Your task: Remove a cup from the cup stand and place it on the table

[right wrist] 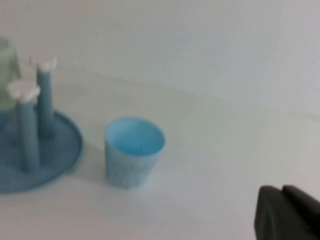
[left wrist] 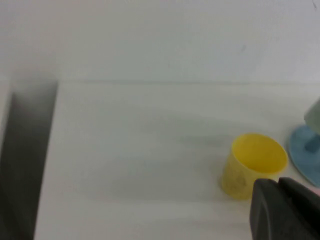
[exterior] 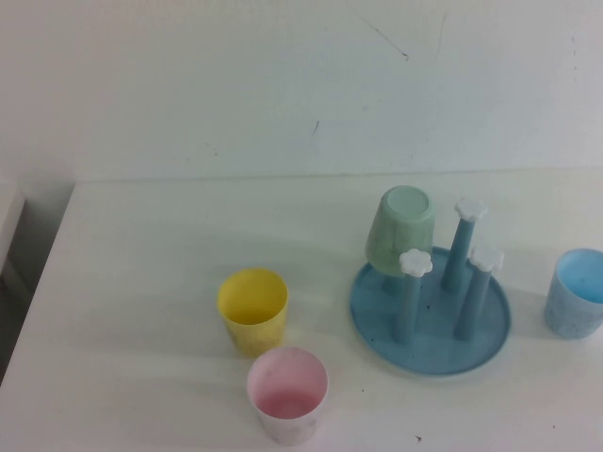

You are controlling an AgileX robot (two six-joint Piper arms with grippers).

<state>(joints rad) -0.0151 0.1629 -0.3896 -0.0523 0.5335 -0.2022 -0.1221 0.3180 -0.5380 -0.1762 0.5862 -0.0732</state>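
The pale mint-green cup [exterior: 401, 231] hangs upside down on the back left peg of the round blue cup stand [exterior: 433, 353], right of the middle of the white table [exterior: 141, 282]. Three other pegs with white flower caps stand bare. Neither arm shows in the high view. My left gripper [left wrist: 277, 184] is shut and empty, high above the table, with the stand's rim [left wrist: 306, 157] and the mint cup's side [left wrist: 315, 117] at the picture's edge. My right gripper [right wrist: 282, 191] is shut and empty, on the far side of the blue cup from the stand [right wrist: 62, 150] and the mint cup [right wrist: 6, 75].
A yellow cup [exterior: 252, 309] and a pink cup [exterior: 287, 394] stand upright left of the stand. A light blue cup [exterior: 575, 292] stands upright to its right, also in the right wrist view [right wrist: 134, 150]. The table's left edge [exterior: 38, 273] drops off; a white wall rises behind.
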